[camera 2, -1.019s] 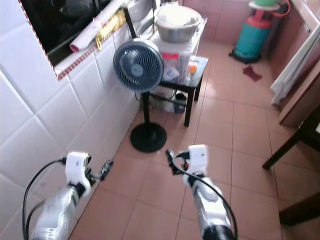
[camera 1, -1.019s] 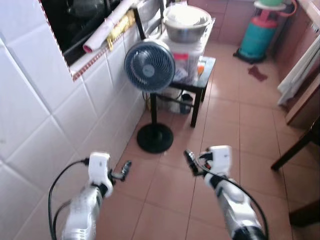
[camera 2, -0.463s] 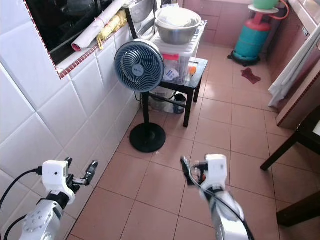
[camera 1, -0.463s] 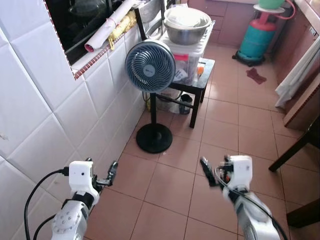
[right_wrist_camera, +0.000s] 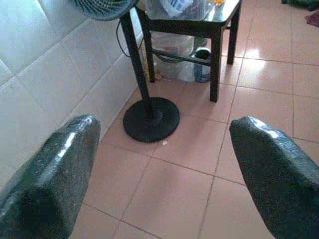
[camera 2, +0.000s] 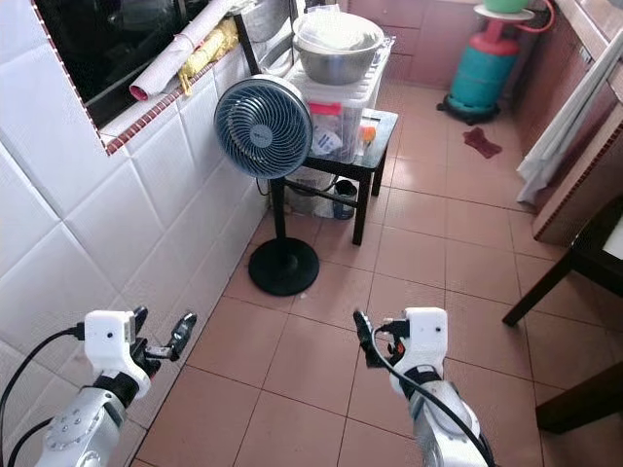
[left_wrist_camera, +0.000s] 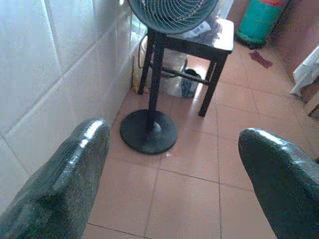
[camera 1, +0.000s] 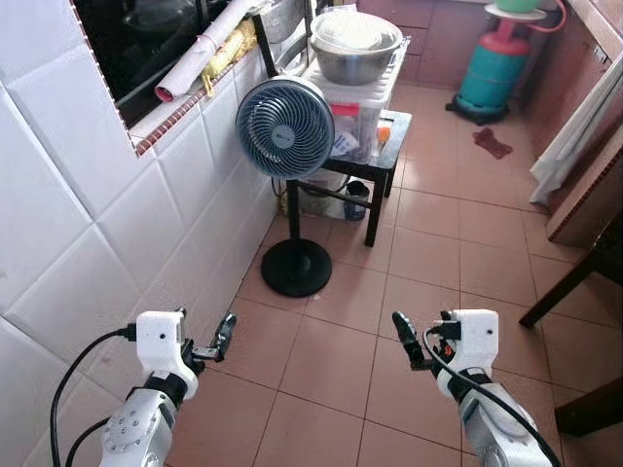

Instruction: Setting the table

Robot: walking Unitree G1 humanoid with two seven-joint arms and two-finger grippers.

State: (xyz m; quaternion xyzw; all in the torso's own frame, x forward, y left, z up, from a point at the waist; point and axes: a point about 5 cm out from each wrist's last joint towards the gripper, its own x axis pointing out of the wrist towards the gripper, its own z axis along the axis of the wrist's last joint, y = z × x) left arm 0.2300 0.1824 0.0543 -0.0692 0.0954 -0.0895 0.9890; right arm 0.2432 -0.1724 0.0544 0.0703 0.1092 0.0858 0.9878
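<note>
Since a moment ago both arms have moved farther apart in frame. At lower left the left gripper point(camera 1: 222, 338) hangs by the white tiled wall point(camera 1: 88, 224), fingers spread apart, empty. At centre a pedestal fan point(camera 1: 285, 127) stands before a black side table point(camera 1: 389, 146) bearing a steel bowl point(camera 1: 355, 44). At lower right the right gripper point(camera 1: 404, 336) hovers over floor tiles point(camera 1: 428, 253), fingers apart in its wrist view. No tableware is near either gripper.

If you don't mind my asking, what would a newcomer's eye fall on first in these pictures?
Probably the blue pedestal fan, standing on the tiled floor beside the white tiled wall. Just behind it, a metal bowl tops a plastic box on a small black table. Low in the foreground, the left gripper and right gripper hover open over the floor.
</note>
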